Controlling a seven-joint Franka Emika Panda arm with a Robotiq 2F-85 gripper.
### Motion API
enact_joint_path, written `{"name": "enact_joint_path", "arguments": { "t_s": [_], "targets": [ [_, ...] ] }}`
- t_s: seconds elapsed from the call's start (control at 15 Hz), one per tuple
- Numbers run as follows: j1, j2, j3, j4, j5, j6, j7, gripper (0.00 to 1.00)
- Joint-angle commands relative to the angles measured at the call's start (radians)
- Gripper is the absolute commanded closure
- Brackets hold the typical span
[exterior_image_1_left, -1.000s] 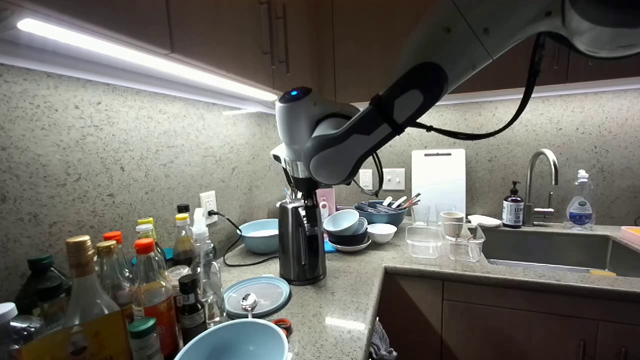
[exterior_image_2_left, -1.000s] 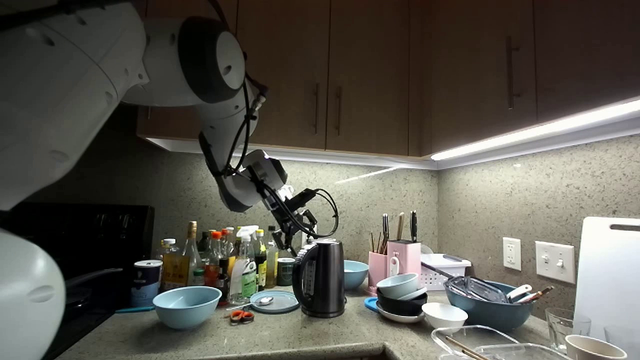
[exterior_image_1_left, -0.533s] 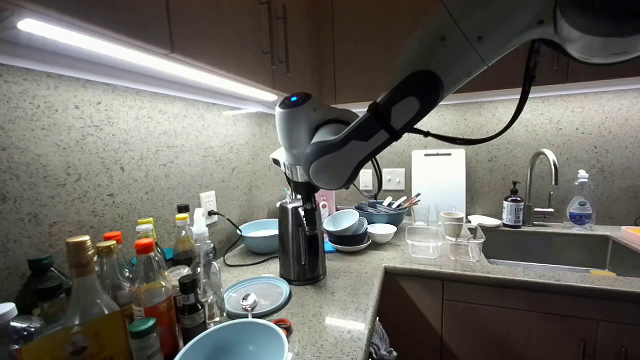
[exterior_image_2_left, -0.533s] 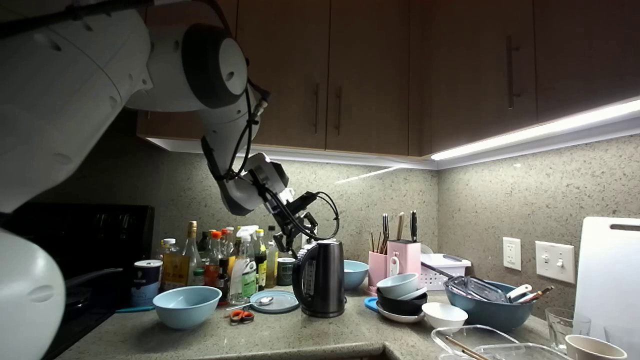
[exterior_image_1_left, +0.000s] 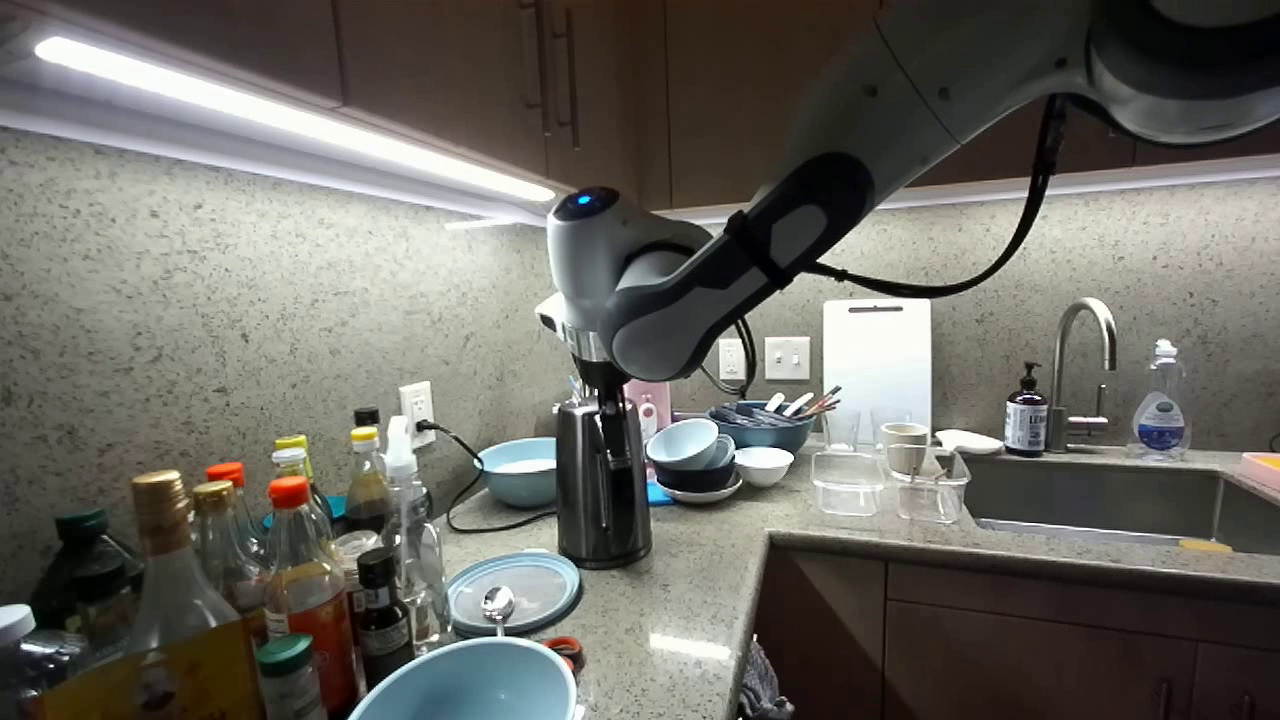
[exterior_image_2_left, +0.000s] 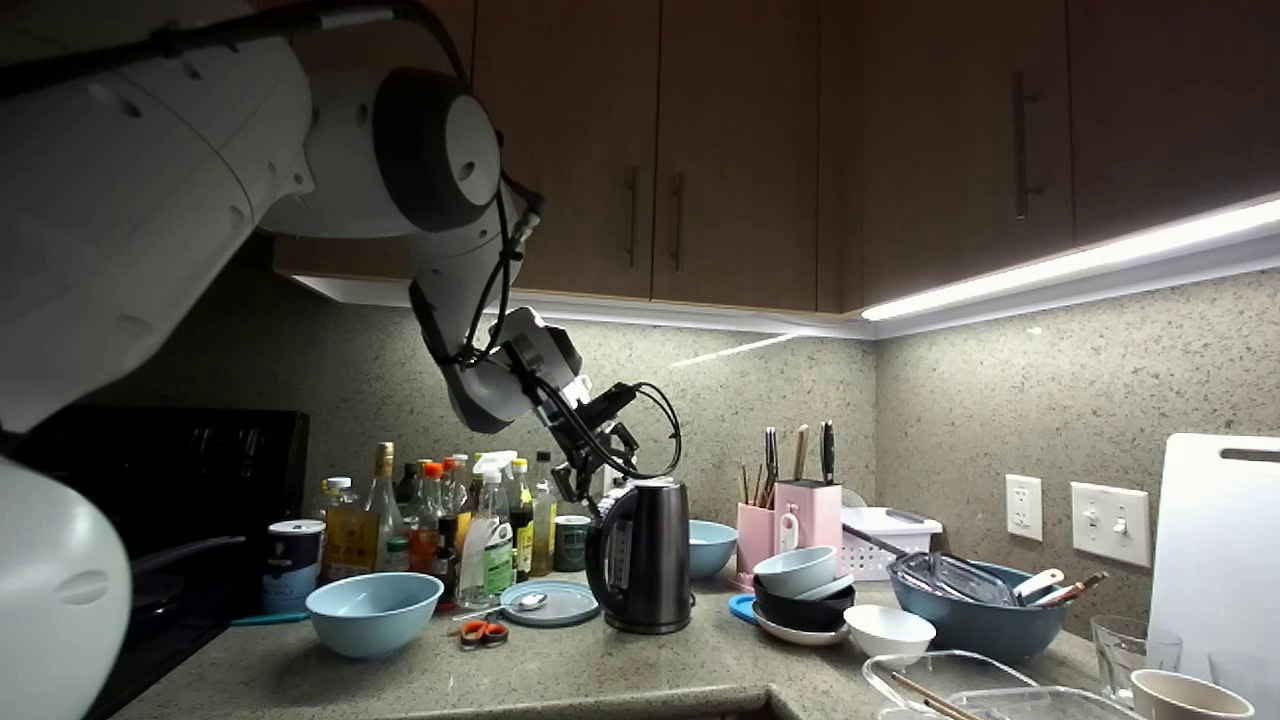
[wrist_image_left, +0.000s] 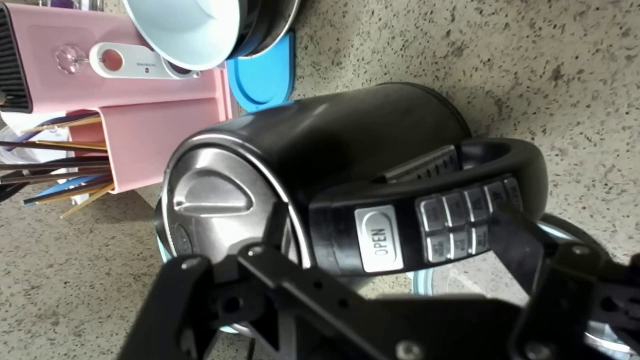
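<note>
A dark metallic electric kettle stands upright on the counter; it also shows in an exterior view and in the wrist view. Its black handle carries a silver OPEN button and several small buttons. My gripper is open and holds nothing. Its fingers are spread wide, one in front of the steel lid, one in front of the handle's lower buttons. In an exterior view the gripper is at the handle's top. I cannot tell whether a finger touches the kettle.
Several bottles, a blue bowl, orange scissors and a blue lid with a spoon stand beside the kettle. Stacked bowls and a pink knife block are on its other side. Cabinets hang above.
The arm's upper links have come lower, and the gripper has shifted slightly along the handle's top. The kettle appears to have moved very slightly with it. The other objects look unchanged.
</note>
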Motion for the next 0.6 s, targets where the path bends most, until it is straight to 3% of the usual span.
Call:
{"name": "enact_joint_path", "arguments": {
  "t_s": [0.0, 0.53],
  "targets": [
    [-0.003, 0.034, -0.007, 0.045, 0.002, -0.002, 0.008, 0.00],
    [-0.010, 0.118, -0.019, 0.146, 0.038, -0.056, 0.002, 0.00]
  ]
}}
